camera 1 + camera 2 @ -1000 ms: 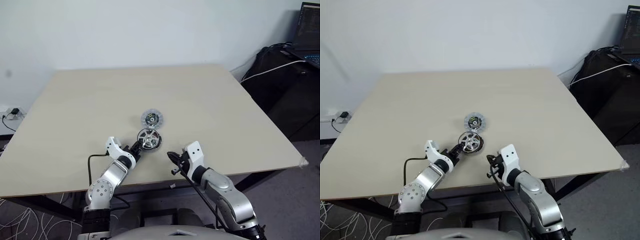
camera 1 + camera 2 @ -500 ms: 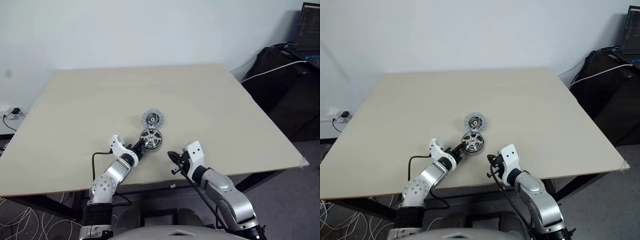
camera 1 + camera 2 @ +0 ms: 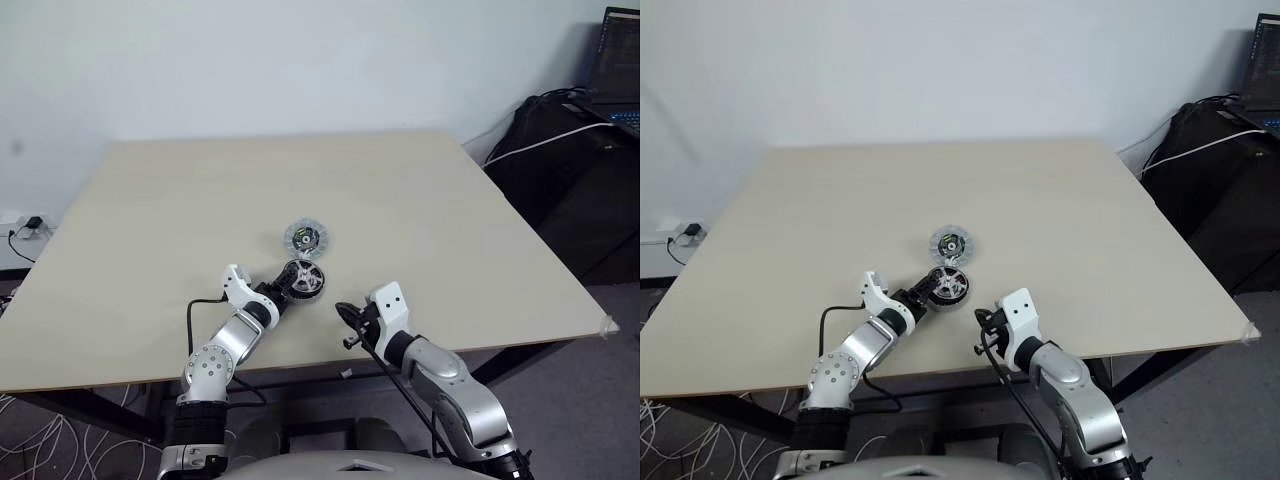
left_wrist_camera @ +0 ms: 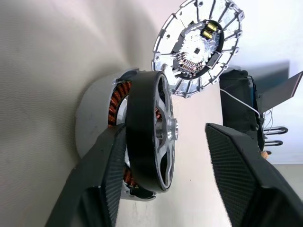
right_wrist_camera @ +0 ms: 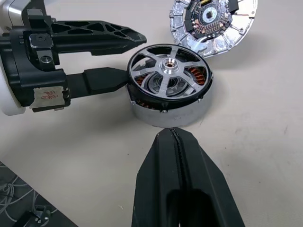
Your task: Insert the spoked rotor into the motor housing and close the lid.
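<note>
Left eye view: beige table [image 3: 420,200] carries the parts near its front edge. Motor housing [image 5: 156,113] sits flat on it, copper windings showing, with the spoked rotor [image 5: 166,71] resting tilted in its top, not fully seated. Lid [image 3: 304,237] lies just beyond, electronics face up, almost touching the housing. Left gripper [image 5: 120,56] has jaws parted either side of the rotor; lower finger at the rim, upper one clear. Right gripper [image 5: 176,142] is closed, empty, near the housing.
</note>
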You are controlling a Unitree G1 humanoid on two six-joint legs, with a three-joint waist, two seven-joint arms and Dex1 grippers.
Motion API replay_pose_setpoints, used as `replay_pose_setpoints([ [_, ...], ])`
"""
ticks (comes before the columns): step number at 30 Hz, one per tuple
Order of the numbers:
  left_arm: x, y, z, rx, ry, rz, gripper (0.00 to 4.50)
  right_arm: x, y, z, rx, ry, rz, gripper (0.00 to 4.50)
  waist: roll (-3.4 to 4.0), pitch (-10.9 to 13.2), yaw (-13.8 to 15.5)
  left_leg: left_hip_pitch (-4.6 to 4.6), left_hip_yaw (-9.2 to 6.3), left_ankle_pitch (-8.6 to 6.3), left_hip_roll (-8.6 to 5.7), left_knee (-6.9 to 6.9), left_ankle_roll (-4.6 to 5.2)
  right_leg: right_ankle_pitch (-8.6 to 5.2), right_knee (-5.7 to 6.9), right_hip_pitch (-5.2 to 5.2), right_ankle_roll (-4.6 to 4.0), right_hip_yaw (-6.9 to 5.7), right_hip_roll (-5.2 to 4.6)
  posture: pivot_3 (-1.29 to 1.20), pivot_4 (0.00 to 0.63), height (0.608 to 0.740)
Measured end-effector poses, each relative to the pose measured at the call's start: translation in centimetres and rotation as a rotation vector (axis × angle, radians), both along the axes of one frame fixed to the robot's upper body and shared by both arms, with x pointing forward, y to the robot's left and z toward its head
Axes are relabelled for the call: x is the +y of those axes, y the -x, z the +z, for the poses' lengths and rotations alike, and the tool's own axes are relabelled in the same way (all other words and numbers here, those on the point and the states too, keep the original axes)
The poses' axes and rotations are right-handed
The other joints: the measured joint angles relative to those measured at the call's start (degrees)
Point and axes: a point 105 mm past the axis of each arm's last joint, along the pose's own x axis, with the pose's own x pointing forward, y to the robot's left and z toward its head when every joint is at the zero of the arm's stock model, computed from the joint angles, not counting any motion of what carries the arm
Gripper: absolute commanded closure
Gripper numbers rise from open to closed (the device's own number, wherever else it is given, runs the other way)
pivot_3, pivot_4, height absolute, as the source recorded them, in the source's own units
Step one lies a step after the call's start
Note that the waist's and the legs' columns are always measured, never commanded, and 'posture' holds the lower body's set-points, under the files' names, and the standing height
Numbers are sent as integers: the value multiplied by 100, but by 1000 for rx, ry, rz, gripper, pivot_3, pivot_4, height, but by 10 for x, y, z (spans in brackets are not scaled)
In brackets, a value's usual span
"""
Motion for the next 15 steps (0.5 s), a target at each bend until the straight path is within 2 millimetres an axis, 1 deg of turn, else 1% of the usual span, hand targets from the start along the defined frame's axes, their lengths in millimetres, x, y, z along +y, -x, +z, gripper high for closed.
replay_pose_setpoints([
  [6,4,4,6,-21,-4,15,1821,0,0,0,0,-1,0,4500,-2,1,7,-6,0,1,0,-3,3,0,-2,-7,-2,2,0,0,0,740],
  [11,7,6,19,-72,-4,27,1821,0,0,0,0,-2,0,4500,-2,1,25,-5,1,-1,0,-1,-1,0,-2,-5,-1,2,-1,0,0,740],
  [15,10,8,21,-79,-14,39,1821,0,0,0,0,-3,1,4500,-2,2,24,-5,1,-1,0,-1,-1,0,-2,-6,-1,2,0,0,0,740],
])
